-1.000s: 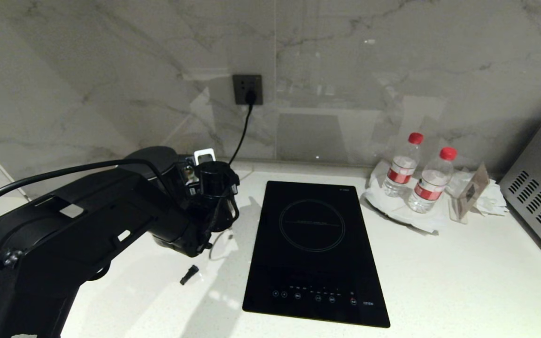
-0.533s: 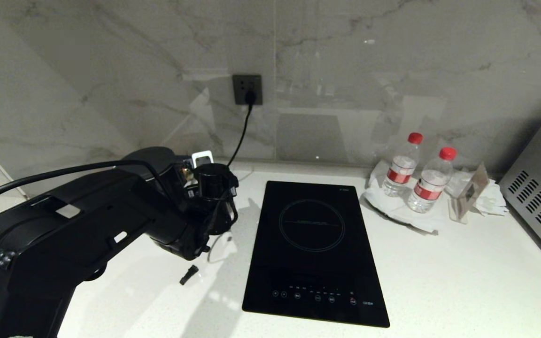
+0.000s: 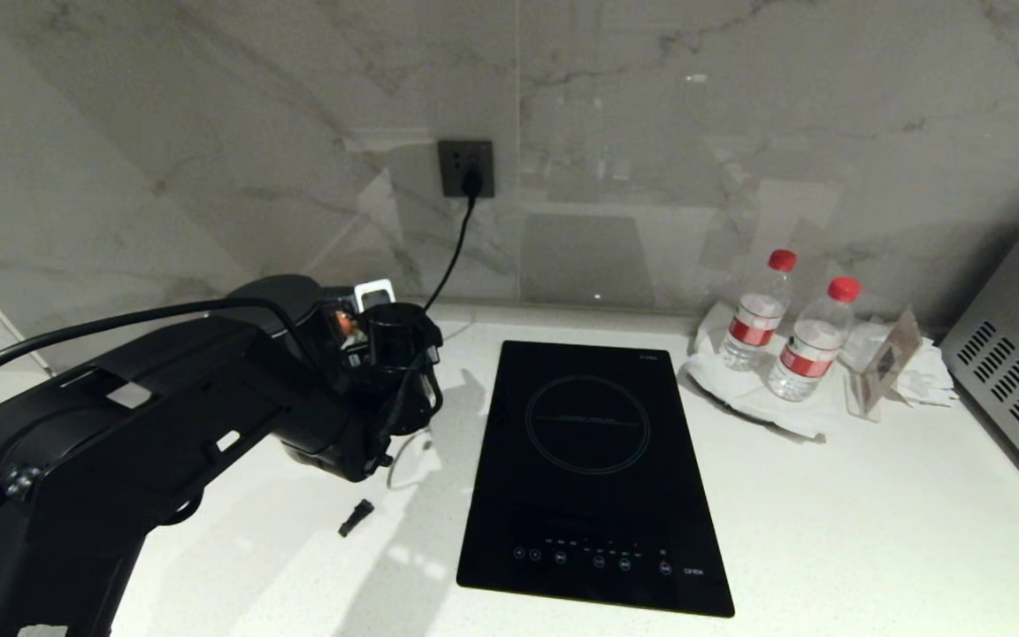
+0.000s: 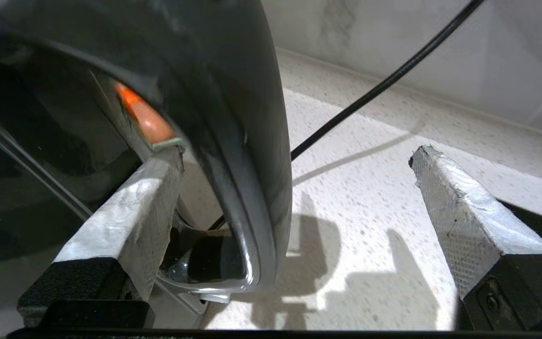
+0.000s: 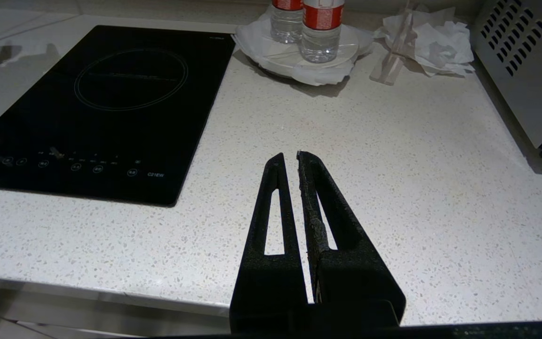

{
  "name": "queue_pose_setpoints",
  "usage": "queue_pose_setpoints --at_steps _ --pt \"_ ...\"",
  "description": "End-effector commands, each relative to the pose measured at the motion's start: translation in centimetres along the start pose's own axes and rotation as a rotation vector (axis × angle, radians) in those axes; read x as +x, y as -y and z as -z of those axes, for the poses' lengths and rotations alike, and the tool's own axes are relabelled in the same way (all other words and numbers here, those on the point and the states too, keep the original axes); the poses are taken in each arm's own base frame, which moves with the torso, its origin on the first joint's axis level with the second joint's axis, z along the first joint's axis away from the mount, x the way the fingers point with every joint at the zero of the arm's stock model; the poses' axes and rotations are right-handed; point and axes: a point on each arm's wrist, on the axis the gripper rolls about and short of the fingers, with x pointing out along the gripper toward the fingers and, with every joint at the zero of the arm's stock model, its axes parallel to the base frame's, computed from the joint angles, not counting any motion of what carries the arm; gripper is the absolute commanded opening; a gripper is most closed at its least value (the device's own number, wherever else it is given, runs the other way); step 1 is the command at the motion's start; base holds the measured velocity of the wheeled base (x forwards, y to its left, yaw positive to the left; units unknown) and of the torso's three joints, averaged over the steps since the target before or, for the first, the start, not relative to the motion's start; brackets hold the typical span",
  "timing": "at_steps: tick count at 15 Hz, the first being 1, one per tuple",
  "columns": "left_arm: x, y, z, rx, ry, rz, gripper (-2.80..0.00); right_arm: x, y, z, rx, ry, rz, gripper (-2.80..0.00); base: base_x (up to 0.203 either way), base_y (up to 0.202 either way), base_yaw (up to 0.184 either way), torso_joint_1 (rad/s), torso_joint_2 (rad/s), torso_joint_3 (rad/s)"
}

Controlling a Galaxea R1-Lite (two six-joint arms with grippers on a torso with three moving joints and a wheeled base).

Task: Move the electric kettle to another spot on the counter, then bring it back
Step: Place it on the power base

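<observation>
While the left gripper (image 4: 294,155) hangs low over the tabletop (image 4: 370,226) with its jaws spread wide, the electric kettle's (image 4: 64,117) loop handle (image 4: 247,141) stands between them, one taped finger (image 4: 130,212) seemingly inside the loop, the other well clear. From the head camera the arm hides the kettle. Over the tabletop's front edge, the right gripper (image 5: 290,157) has its jaws pressed together.

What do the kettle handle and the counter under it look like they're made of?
The kettle handle looks like glossy dark plastic, going by its smooth moulded curve with soft reflections, though coated metal is possible. The counter looks like polished white stone or quartz composite: fine grey speckles and a hard sheen.
</observation>
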Motion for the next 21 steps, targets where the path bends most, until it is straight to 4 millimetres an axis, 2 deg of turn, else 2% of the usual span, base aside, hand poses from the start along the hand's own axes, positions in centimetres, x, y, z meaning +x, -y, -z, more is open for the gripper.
queue_pose_setpoints --at_steps 1,4,12,16,19,21 --pt "0.6 -0.4 0.2 -0.003 0.004 -0.019 0.0 0.0 0.0 0.0 -0.001 -0.001 -0.001 -2.8 0.0 0.0 0.0 0.0 0.0 0.0" --pt "1.1 0.1 -0.2 0.008 0.023 -0.018 0.0 0.0 0.0 0.0 -0.001 -0.001 -0.001 -2.8 0.0 0.0 0.0 0.0 0.0 0.0" --pt "-1.6 1.8 0.8 0.019 -0.005 0.031 0.0 0.0 0.0 0.0 -0.001 -0.001 -0.001 -2.8 0.0 0.0 0.0 0.0 0.0 0.0" --pt "0.5 1.3 1.1 0.004 0.011 -0.006 0.0 0.0 0.0 0.0 -0.001 -0.001 -0.001 -2.8 0.0 0.0 0.0 0.0 0.0 0.0" --pt "1.3 0.9 0.1 -0.021 0.037 -0.02 0.0 0.0 0.0 0.0 -0.001 -0.001 -0.001 -2.8 0.0 0.0 0.0 0.0 0.0 0.0" --pt "1.3 0.9 0.4 -0.026 0.033 -0.022 0.0 0.0 0.0 0.0 -0.001 -0.001 -0.001 -2.8 0.0 0.0 0.0 0.0 0.0 0.0"
